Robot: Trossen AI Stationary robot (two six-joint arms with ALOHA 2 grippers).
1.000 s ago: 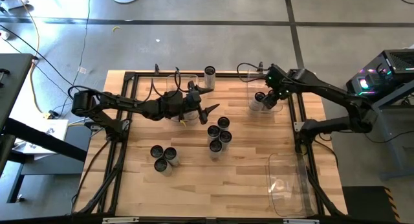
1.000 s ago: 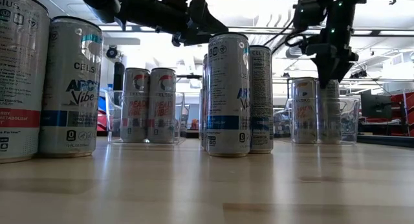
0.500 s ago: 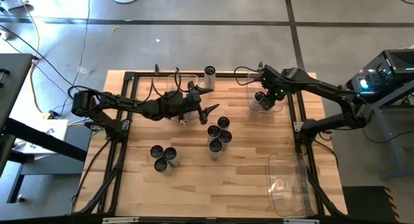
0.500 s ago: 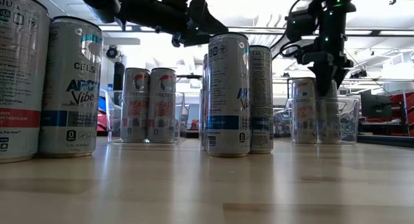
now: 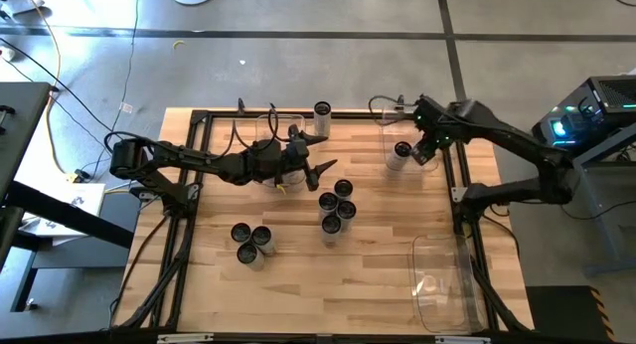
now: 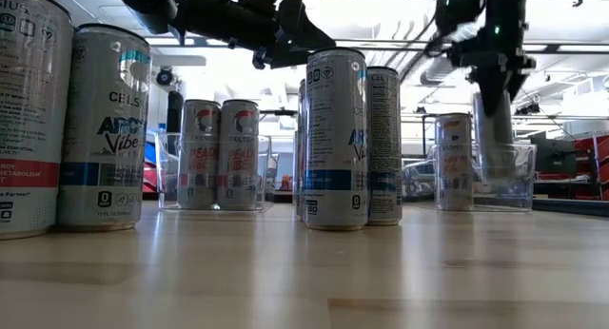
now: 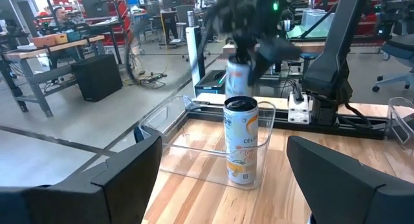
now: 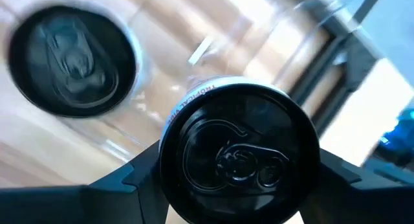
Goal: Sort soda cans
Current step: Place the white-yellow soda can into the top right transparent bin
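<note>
Left to right on the wooden counter [image 5: 378, 274]: the left gripper [image 5: 320, 153] hovers with jaws spread wide and empty near the far edge, beside a clear bin [image 6: 211, 172] holding two cans. Loose soda cans [image 5: 336, 207] cluster mid-counter. The right gripper [image 5: 425, 150] has its jaws clamped on a lifted can [image 8: 239, 149] above the far-right bin [image 6: 504, 177], where one can [image 5: 400, 151] stands.

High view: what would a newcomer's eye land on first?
The right gripper, at the table's far right corner, is closed on a soda can lifted above a clear bin that still holds another can. The left gripper hangs open mid-table, beside a cluster of cans.
</note>
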